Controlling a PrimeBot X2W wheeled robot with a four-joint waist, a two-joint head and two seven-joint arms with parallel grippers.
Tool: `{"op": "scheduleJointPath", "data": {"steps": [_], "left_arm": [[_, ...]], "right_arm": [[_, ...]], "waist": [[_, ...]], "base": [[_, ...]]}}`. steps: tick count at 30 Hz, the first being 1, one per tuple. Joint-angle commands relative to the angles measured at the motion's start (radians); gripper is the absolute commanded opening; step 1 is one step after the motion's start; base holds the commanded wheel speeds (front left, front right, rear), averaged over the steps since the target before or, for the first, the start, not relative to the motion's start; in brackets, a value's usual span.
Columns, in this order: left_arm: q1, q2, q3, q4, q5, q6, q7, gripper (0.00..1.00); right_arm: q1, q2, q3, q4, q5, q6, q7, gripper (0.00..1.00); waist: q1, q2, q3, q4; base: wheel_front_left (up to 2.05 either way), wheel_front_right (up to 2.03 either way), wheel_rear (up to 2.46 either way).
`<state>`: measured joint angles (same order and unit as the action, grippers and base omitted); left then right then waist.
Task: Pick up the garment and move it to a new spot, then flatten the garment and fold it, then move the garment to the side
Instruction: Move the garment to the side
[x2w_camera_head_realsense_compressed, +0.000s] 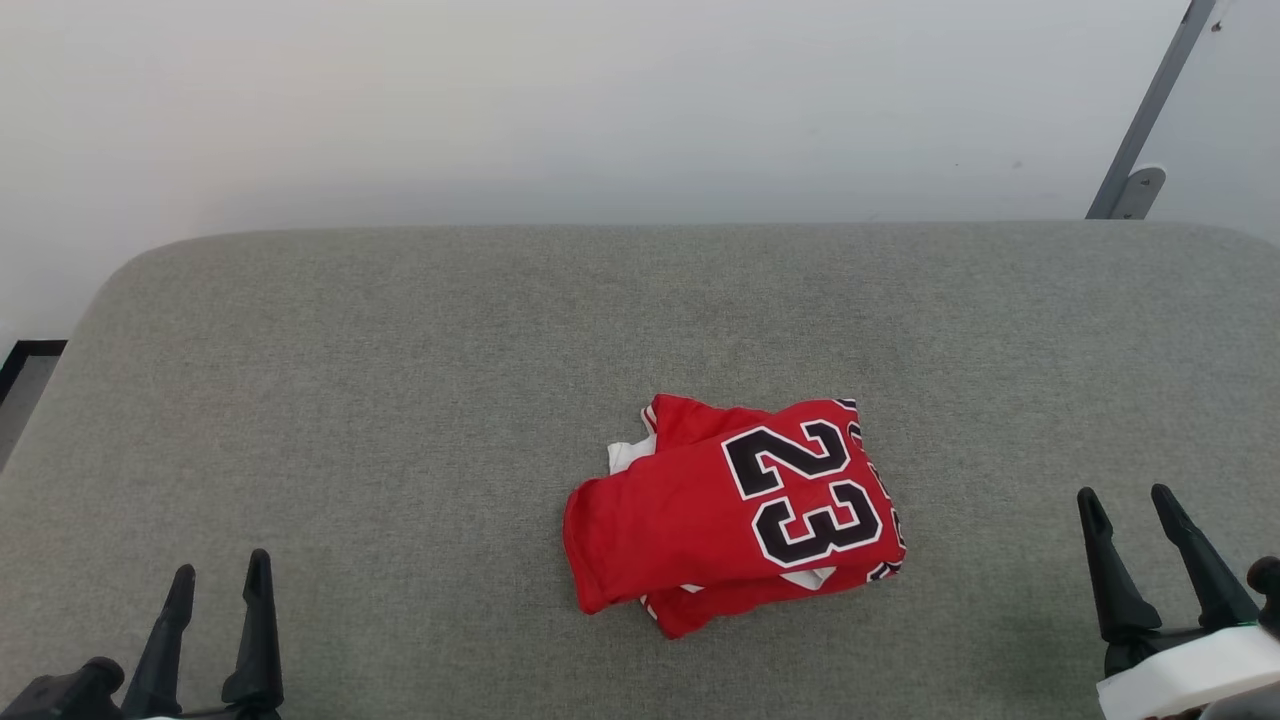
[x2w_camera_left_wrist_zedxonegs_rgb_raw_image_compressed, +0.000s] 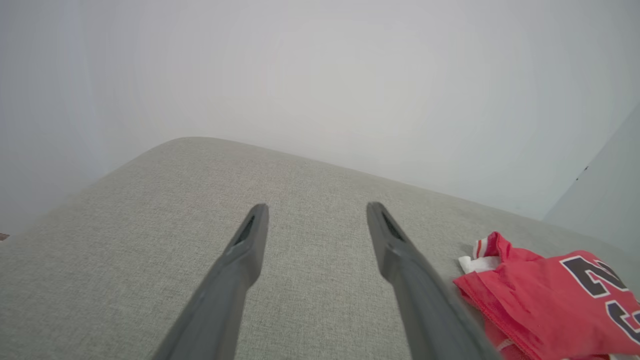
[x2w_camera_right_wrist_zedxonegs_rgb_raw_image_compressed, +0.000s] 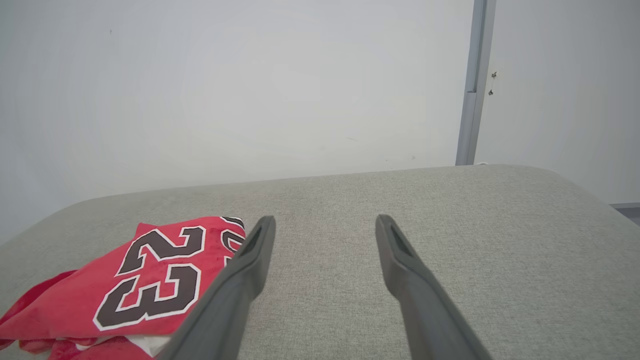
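R1: Dark long-fingered left gripper (x2w_camera_head_realsense_compressed: 222, 565) is logged first, being nearest the lens. Its fingers are seen spread apart with nothing between them. Grey woven fabric surface (x2w_camera_head_realsense_compressed: 400, 330) is seen through the gap.

R2: Same is noted for the dark long-fingered right gripper (x2w_camera_head_realsense_compressed: 1125, 495). Fingers are parted, nothing is clamped, and it is held low over the padding.

R1: Task item position?

R2: Red jersey garment (x2w_camera_head_realsense_compressed: 700, 510) with small white bits at the edges and a black white-outlined 23 is found on the surface. It lies ahead of both grippers and between them, nearer the right one, and is touched by neither. Seen from the left wrist, the garment (x2w_camera_left_wrist_zedxonegs_rgb_raw_image_compressed: 545, 300) lies beyond the right-hand finger. Seen from the right wrist, the garment (x2w_camera_right_wrist_zedxonegs_rgb_raw_image_compressed: 145, 280) lies beyond the left-hand finger.

R1: Why are the arms set so?

R2: As a judgement, they are held wide and low so the cloth is left unobstructed for the head camera.

R1: Stage?

R2: It cannot be settled. The cloth is layered into a compact bundle, number up, with white fabric and striped trim poking out. That fits a loose heap awaiting spreading, and equally a finished rough fold. No move is called.
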<state>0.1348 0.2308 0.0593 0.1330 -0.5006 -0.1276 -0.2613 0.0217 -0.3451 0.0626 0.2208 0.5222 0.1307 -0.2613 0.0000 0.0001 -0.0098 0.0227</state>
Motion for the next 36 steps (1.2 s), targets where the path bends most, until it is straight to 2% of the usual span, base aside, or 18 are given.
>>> {"op": "scheduleJointPath", "data": {"steps": [1,10,15,18,24,29,36], "left_arm": [[-0.009,0.006,-0.002,0.002,0.004,-0.003,-0.005,1.0],[-0.019,0.014,-0.023,0.008,0.019,-0.003,-0.005,1.0],[-0.03,0.019,-0.037,0.002,0.02,-0.003,-0.005,1.0],[-0.034,0.023,-0.043,-0.007,0.022,-0.003,-0.005,1.0],[-0.054,0.014,-0.054,-0.006,0.014,-0.003,-0.005,1.0],[-0.068,0.005,-0.078,0.001,0.001,-0.003,-0.005,1.0],[-0.097,-0.003,-0.108,0.014,-0.012,-0.003,-0.005,1.0]], "right_arm": [[0.005,0.001,0.002,-0.006,-0.003,0.0,-0.004,1.0],[-0.026,-0.016,0.041,0.014,-0.016,0.0,-0.004,1.0],[-0.074,-0.06,0.136,0.068,0.026,0.0,-0.004,1.0],[-0.135,-0.102,0.215,0.09,0.085,0.0,0.032,1.0],[-0.269,-0.186,0.359,0.099,0.251,0.0,0.22,1.0],[-0.376,-0.241,0.436,0.118,0.368,0.0,0.412,1.0],[-0.5,-0.262,0.474,0.197,0.491,0.0,0.69,1.0]], "waist": [[0.0,-0.0001,0.001,0.0],[0.0,-0.0001,0.007,0.011],[0.0,-0.0001,0.015,0.025],[0.0,-0.0001,0.029,0.036],[0.0,-0.0001,0.064,0.068],[0.0,-0.0001,0.089,0.1],[0.0,-0.0001,0.126,0.145]], "base": [[0.0,0.0,0.0],[0.0,0.0,0.0],[0.0,0.0,0.0],[0.0,0.0,0.0],[0.0,0.0,0.0],[0.0,0.0,0.0],[0.0,0.0,0.0]]}}
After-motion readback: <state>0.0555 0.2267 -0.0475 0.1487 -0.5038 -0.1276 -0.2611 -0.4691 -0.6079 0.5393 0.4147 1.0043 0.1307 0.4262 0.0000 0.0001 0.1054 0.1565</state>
